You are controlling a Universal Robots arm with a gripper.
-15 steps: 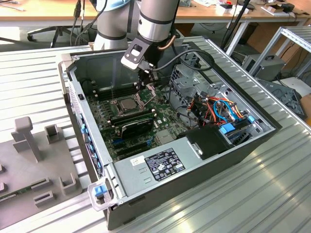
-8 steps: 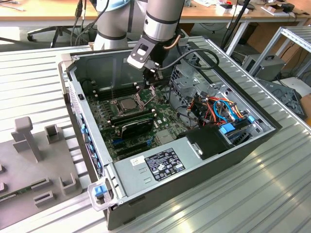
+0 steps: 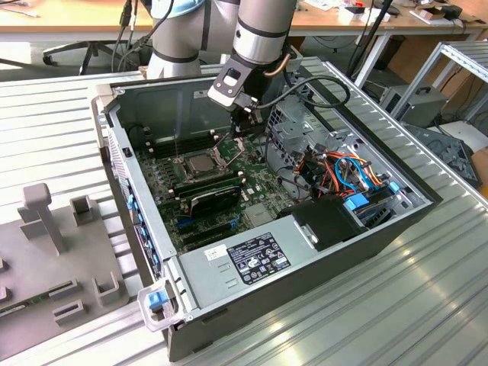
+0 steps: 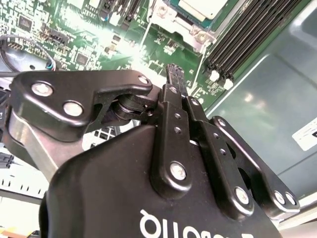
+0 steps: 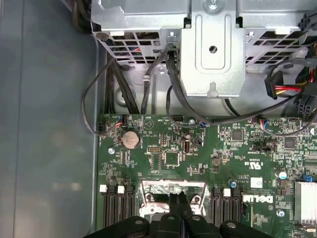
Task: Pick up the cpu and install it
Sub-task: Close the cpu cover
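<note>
White logo (image 5: 257,199) on motherboard (image 5: 163,144), black sticker (image 3: 258,258) — metal cover (image 3: 200,276)

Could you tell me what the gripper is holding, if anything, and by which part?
Nothing visible: the gripper has its jaws together; the cpu sits in its socket.

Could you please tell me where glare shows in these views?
In the second wrist view, bright glare washes out part of the motherboard; in the exterior view, the ribbed metal table shows pale reflected streaks; the first wrist view is evenly lit.
</note>
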